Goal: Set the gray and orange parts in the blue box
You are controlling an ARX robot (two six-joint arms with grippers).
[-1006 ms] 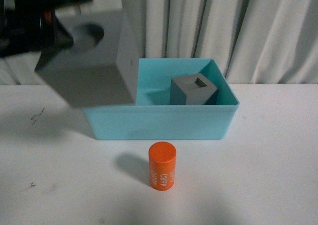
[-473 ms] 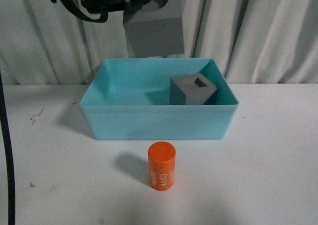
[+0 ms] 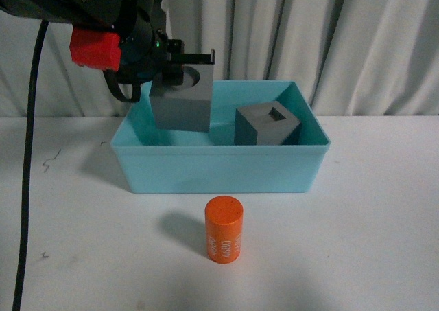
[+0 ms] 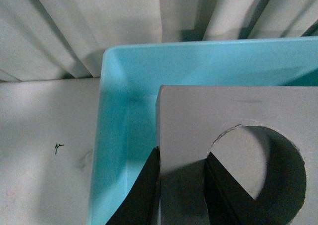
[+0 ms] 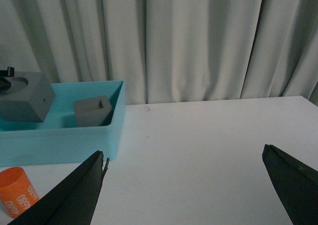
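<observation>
My left gripper (image 3: 175, 69) is shut on the gray cube with the round recess (image 3: 180, 106), one finger inside the recess and one outside its wall. The cube hangs over the left half of the blue box (image 3: 219, 170), about level with the rim. In the left wrist view, the gripper (image 4: 183, 153) pinches the cube (image 4: 233, 111) above the box's corner (image 4: 113, 135). The gray cube with the square recess (image 3: 266, 124) rests inside the box at the right. The orange cylinder (image 3: 223, 228) stands upright on the table before the box. My right gripper (image 5: 184, 154) is open over bare table, to the right of the box (image 5: 59, 140).
A white curtain (image 3: 357, 43) hangs close behind the box. A black cable (image 3: 27, 160) drops down the left side of the front view. The white table (image 3: 384, 222) carries small pen marks at the left.
My left arm has carried the round-recess cube from close to the camera at the left, up high above the box, then down over the box's left half.
</observation>
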